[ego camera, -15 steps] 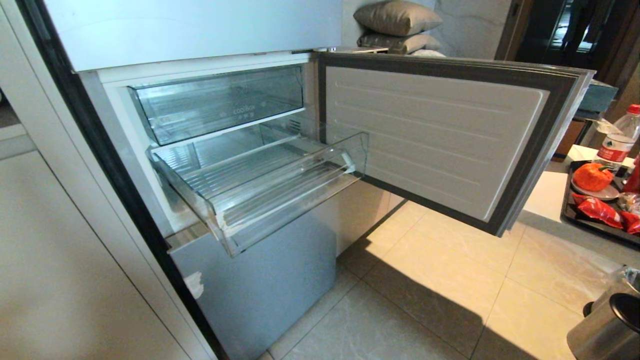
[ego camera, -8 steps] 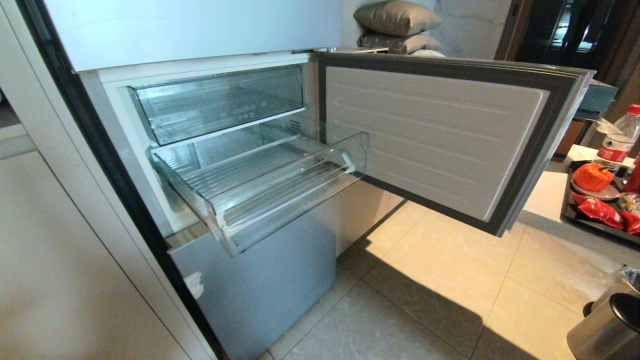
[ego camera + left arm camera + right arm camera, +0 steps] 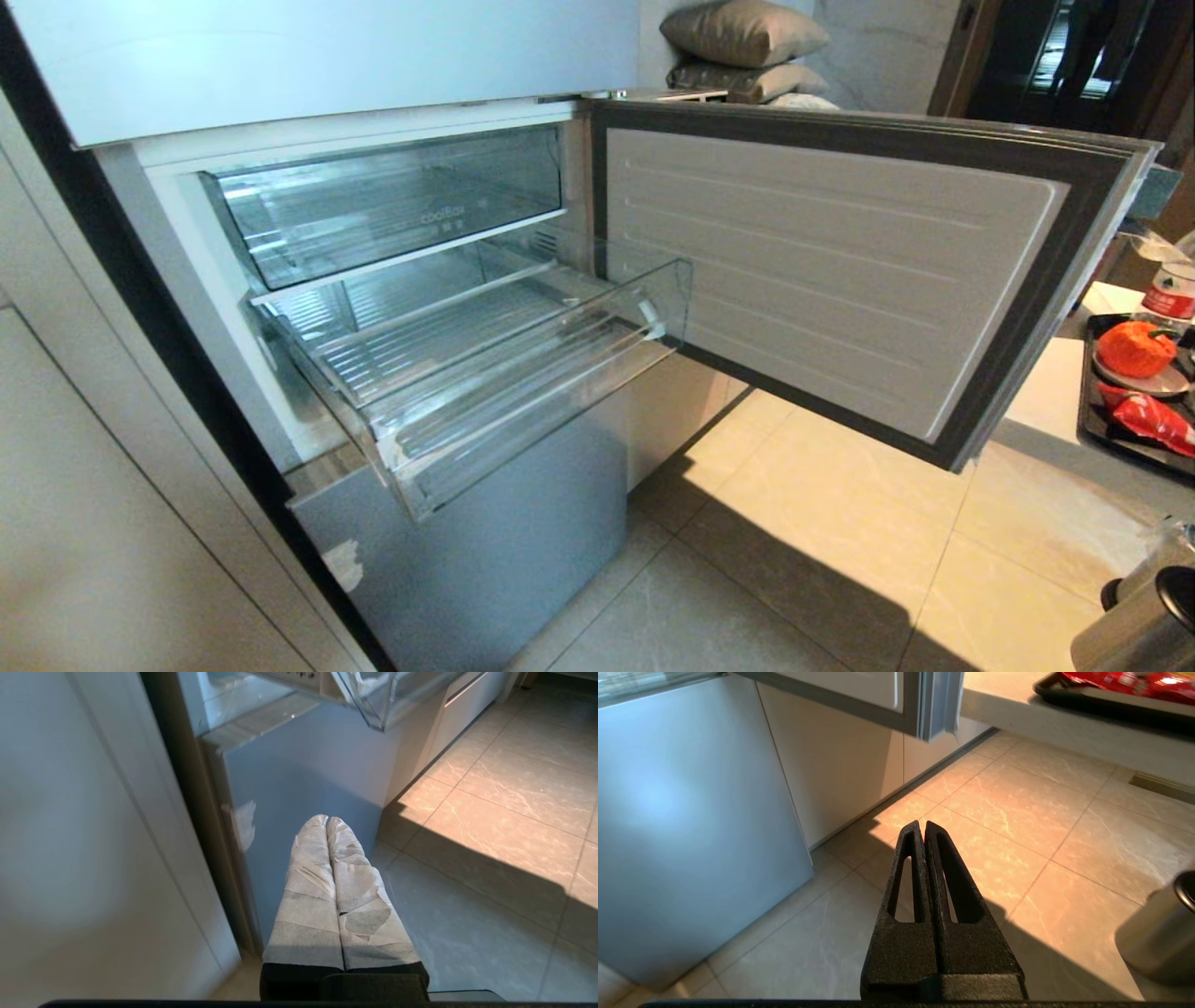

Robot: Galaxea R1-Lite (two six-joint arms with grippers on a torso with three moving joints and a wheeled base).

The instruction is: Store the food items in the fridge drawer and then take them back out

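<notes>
Fridge drawer (image 3: 523, 373): clear glossy plastic, ribbed floor. Upper drawer (image 3: 392, 201): same transparent plastic. Lower fridge panel (image 3: 485, 551): smooth silver-grey, satin sheen. Open door's inner liner (image 3: 822, 271): matt white plastic with moulded ridges, dark grey rubbery gasket around edge. Floor (image 3: 822, 579): polished marbled tile, glossy. Left gripper (image 3: 326, 820): fingers wrapped in whitish fabric-like tape, wrinkled. Right gripper (image 3: 922, 825): matt black plastic, grainy. Bin (image 3: 1157, 933): brushed metal. Tray (image 3: 1111, 439): black, matt. Pillows (image 3: 747, 33): cloth.
</notes>
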